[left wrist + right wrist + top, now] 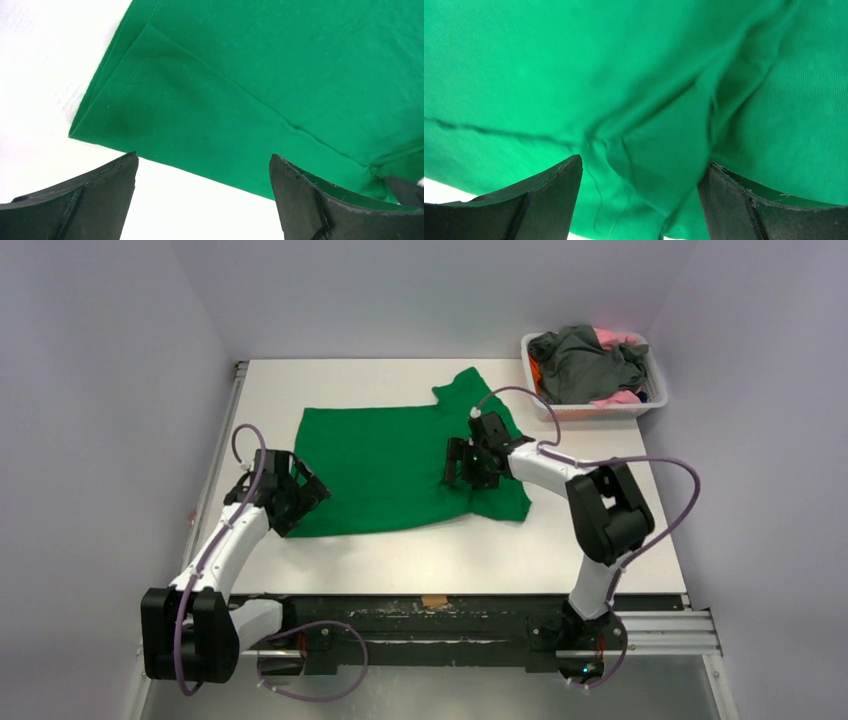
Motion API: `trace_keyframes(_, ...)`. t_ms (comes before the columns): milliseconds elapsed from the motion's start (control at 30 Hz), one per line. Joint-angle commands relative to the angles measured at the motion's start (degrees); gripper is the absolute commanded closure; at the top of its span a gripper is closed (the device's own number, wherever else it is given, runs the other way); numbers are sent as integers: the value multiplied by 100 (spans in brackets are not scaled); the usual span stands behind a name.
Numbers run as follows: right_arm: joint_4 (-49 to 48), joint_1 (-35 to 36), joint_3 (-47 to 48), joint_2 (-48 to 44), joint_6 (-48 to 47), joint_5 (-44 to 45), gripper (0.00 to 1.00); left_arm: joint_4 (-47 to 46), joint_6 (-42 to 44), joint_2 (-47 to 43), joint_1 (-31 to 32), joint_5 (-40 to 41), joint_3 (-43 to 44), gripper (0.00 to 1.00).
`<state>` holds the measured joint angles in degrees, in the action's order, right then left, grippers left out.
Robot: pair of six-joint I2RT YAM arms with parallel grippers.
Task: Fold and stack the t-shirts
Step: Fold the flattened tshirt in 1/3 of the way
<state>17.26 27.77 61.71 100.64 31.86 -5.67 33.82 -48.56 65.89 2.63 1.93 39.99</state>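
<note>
A bright green t-shirt lies spread on the white table, with a sleeve pointing to the back right. My left gripper stands open at the shirt's near left corner. In the left wrist view that hemmed corner lies just beyond the open left gripper, apart from both fingers. My right gripper hovers open over the shirt's right side. The right wrist view shows rumpled green fabric under the open right gripper, with nothing pinched.
A white slatted basket stands at the back right corner. It holds a dark grey t-shirt, a pink one and a bit of orange. Grey walls close in on three sides.
</note>
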Motion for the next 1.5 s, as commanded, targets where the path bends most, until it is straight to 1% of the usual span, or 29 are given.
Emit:
trace_keyframes(0, -387, 71, 1301, 803, -46, 165, 20, -138, 111, -240, -17, 118, 40, 0)
trace_keyframes(67, -218, 71, 1858, 1098, 55, 229, 21, -126, 122, -230, -18, 110, 57, 0)
trace_keyframes(100, 28, 71, 2151, 1222, 70, 366, 21, -110, 126, -218, -17, 106, 77, 0)
trace_keyframes(167, 426, 75, 2575, 1291, 56, 867, 22, -72, 135, -193, -17, 108, 128, 0)
trace_keyframes(267, 674, 75, 2745, 1196, 44, 1265, 22, -106, 140, -157, -17, 99, 198, 0)
trace_keyframes(367, 1216, 79, 2905, 1169, 29, 1733, 21, -136, 137, -75, -17, 64, 284, 0)
trace_keyframes(400, 1210, 78, 2893, 1160, -31, 1664, 21, -164, 136, -44, -17, 39, 298, 0)
trace_keyframes(467, 810, 80, 2762, 1151, -208, 761, 21, -208, 135, 37, -17, 6, 343, 0)
trace_keyframes(500, 630, 80, 2710, 1157, -235, 472, 22, -210, 140, 75, -17, 1, 369, 0)
trace_keyframes(533, 611, 91, 2717, 1174, -265, 409, 22, -202, 144, 104, -17, 2, 396, 0)
trace_keyframes(767, 818, 149, 2575, 1205, -50, 565, 22, -150, 175, 111, -17, 80, 422, 0)
trace_keyframes(867, 1000, 176, 2427, 1124, 170, 1076, 22, -134, 187, 110, -17, 133, 422, 0)
trace_keyframes(933, 873, 172, 2166, 992, 244, 1278, 22, -145, 189, 109, -17, 140, 422, 0)
trace_keyframes(1000, 766, 176, 1966, 914, 259, 1335, 22, -192, 191, 122, -17, 128, 397, 0)
trace_keyframes(1100, 507, 247, 1905, 987, 184, 1033, 23, -233, 204, 166, -18, 80, 400, 0)
trace_keyframes(1233, 121, 329, 2174, 1195, 72, 755, 23, -215, 223, 210, -17, 103, 422, 0)
trace_keyframes(1467, 103, 468, 3483, 1848, -83, 657, 24, -155, 217, 196, -19, 200, 446, 0)
